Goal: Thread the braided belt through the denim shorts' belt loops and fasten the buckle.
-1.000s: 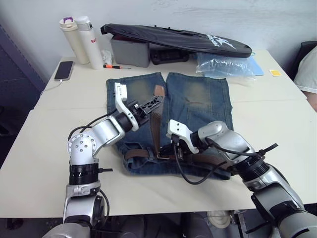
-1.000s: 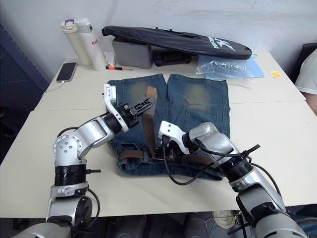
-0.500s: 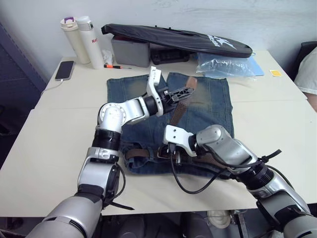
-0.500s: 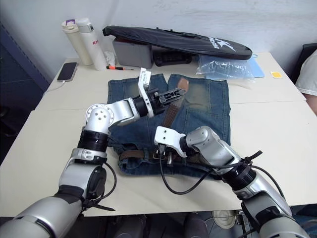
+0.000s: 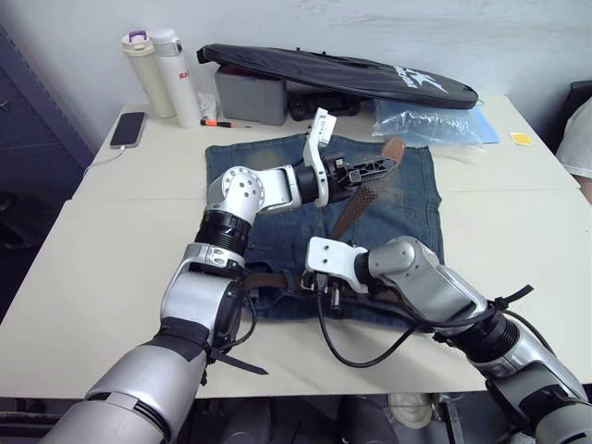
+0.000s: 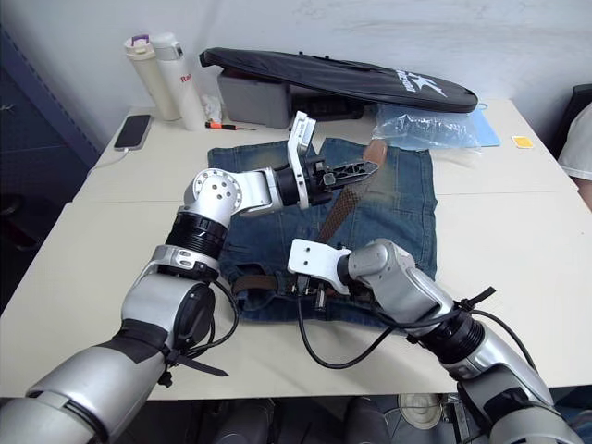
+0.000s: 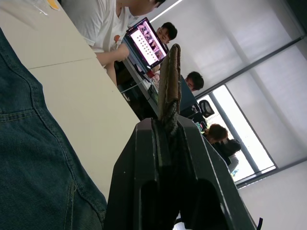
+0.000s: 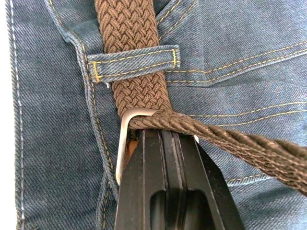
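The denim shorts (image 5: 407, 199) lie flat on the table, waistband toward me. The braided belt (image 5: 356, 205) runs along the waistband under a belt loop (image 8: 136, 62), passes through the silver buckle (image 8: 123, 143) and rises slanting to my left gripper (image 5: 373, 169). That gripper is shut on the belt near its tip (image 7: 170, 72), held above the shorts' right leg. My right gripper (image 8: 163, 136) is shut on the buckle at the middle of the waistband, also seen from the head (image 5: 330, 292).
Along the table's far edge stand two bottles (image 5: 166, 60), a phone (image 5: 127, 129), a grey box (image 5: 252, 92), a long black bag (image 5: 342, 74) and a plastic bag (image 5: 425, 120). A yellow note (image 5: 518, 138) lies far right. A person (image 5: 578, 139) sits at the right edge.
My left gripper has carried the belt's tip end to the right across the shorts, drawing the strap out through the buckle. The right gripper has stayed at the buckle.
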`<move>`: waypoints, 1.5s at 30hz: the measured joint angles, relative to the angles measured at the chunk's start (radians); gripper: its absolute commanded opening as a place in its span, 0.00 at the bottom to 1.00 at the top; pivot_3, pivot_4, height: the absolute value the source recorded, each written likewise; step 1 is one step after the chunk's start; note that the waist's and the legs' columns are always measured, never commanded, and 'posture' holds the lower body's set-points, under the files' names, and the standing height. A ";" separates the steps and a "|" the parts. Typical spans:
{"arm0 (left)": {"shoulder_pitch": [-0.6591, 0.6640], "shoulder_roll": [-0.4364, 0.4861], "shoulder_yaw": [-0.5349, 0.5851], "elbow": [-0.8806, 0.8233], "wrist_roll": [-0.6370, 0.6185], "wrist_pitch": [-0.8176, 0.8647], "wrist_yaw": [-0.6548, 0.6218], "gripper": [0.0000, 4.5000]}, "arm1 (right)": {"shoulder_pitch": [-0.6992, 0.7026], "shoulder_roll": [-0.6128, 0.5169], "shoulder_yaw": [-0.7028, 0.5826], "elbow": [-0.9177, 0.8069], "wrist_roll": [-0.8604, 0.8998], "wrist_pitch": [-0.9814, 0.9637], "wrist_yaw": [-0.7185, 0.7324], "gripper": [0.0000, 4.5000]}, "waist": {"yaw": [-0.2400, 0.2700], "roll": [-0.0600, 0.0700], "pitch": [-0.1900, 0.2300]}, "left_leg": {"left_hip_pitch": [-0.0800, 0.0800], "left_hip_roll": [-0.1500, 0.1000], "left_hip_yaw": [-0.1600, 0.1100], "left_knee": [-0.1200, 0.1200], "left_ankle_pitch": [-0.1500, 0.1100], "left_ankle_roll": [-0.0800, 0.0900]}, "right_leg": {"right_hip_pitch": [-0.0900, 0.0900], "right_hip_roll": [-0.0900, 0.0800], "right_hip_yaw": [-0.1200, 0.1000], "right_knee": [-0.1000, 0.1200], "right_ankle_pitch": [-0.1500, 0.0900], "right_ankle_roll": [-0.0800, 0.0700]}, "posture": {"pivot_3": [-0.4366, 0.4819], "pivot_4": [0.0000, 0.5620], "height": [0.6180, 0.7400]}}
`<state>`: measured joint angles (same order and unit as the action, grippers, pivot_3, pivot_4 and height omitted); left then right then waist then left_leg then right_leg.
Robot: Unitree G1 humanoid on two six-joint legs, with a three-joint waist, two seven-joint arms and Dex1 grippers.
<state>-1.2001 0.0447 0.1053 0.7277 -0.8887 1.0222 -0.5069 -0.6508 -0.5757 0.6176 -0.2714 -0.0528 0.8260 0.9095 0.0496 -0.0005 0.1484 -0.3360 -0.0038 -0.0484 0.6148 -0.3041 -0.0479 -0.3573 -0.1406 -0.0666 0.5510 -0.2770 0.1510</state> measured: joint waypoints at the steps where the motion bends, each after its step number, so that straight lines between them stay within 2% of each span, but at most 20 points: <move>1: 0.000 -0.001 0.000 -0.001 0.002 0.010 -0.005 0.00 | 0.000 0.000 0.001 -0.002 -0.003 0.003 -0.002 0.02 | 0.001 0.000 0.000 | 0.000 0.000 0.000 0.000 0.000 0.000 | 0.000 0.000 0.000 0.000 0.000 0.000 | 0.48 0.27 1.00; 11: 0.017 0.024 0.034 -0.087 0.010 0.108 -0.106 0.00 | -0.007 -0.012 0.003 -0.014 -0.014 0.005 0.033 0.02 | 0.003 0.002 0.001 | -0.001 0.000 0.000 0.000 0.001 0.002 | -0.001 0.000 0.000 0.000 0.001 0.000 | 0.48 0.27 1.00; 14: -0.045 0.019 0.036 -0.038 0.040 0.083 -0.149 0.00 | -0.020 -0.029 0.003 -0.013 -0.017 0.006 0.065 0.02 | 0.009 0.002 0.001 | -0.003 -0.001 -0.001 0.000 0.001 0.003 | -0.001 -0.001 -0.001 -0.001 0.001 0.000 | 0.48 0.27 1.00; 16: -0.091 0.003 0.033 0.024 0.080 0.038 -0.165 0.00 | -0.025 -0.043 0.003 -0.013 -0.024 0.006 0.086 0.02 | 0.012 0.002 0.001 | -0.003 -0.002 -0.001 0.000 0.001 0.004 | -0.001 -0.002 -0.001 -0.002 0.000 0.000 | 0.48 0.27 1.00; 21: -0.216 -0.043 0.051 0.313 0.191 -0.163 -0.160 0.00 | -0.029 -0.050 0.003 -0.014 -0.040 0.005 0.116 0.02 | 0.014 -0.001 0.003 | -0.004 -0.002 -0.001 -0.001 0.000 0.004 | -0.001 -0.002 -0.001 -0.003 -0.001 0.003 | 0.48 0.27 1.00; 23: -0.285 -0.058 0.078 0.460 0.241 -0.290 -0.121 0.00 | -0.029 -0.051 0.003 -0.015 -0.046 0.005 0.118 0.02 | 0.014 -0.002 0.004 | -0.004 -0.002 0.000 -0.001 0.000 0.004 | -0.001 -0.002 -0.001 -0.003 -0.002 0.004 | 0.48 0.27 1.00; 27: -0.350 -0.085 0.120 0.603 0.292 -0.425 -0.063 0.00 | -0.025 -0.051 0.003 -0.015 -0.062 -0.001 0.118 0.02 | 0.016 -0.004 0.005 | -0.004 -0.002 -0.001 -0.001 -0.001 0.003 | -0.001 -0.002 -0.002 -0.003 -0.002 0.005 | 0.48 0.27 1.00; 36: -0.381 -0.160 0.129 0.669 0.423 -0.540 -0.037 0.00 | -0.005 -0.029 0.003 0.034 -0.108 -0.127 0.118 0.02 | 0.002 -0.003 0.004 | -0.001 -0.002 0.000 0.000 -0.003 -0.001 | 0.001 -0.002 -0.003 -0.003 -0.002 0.006 | 0.48 0.27 1.00; 45: -0.386 -0.137 0.170 0.697 0.462 -0.594 0.012 0.00 | -0.005 0.008 -0.004 0.114 -0.123 -0.229 0.118 0.02 | -0.018 -0.004 0.002 | 0.003 -0.001 0.000 0.000 -0.002 -0.002 | 0.001 -0.002 -0.004 -0.002 -0.002 0.006 | 0.48 0.27 1.00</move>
<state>-1.5858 -0.0927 0.2757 1.4243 -0.4271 0.4280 -0.4950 -0.6554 -0.5678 0.6140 -0.1575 -0.1755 0.5974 1.0273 0.0315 -0.0044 0.1500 -0.3327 -0.0045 -0.0485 0.6145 -0.3061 -0.0496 -0.3565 -0.1429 -0.0709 0.5488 -0.2786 0.1565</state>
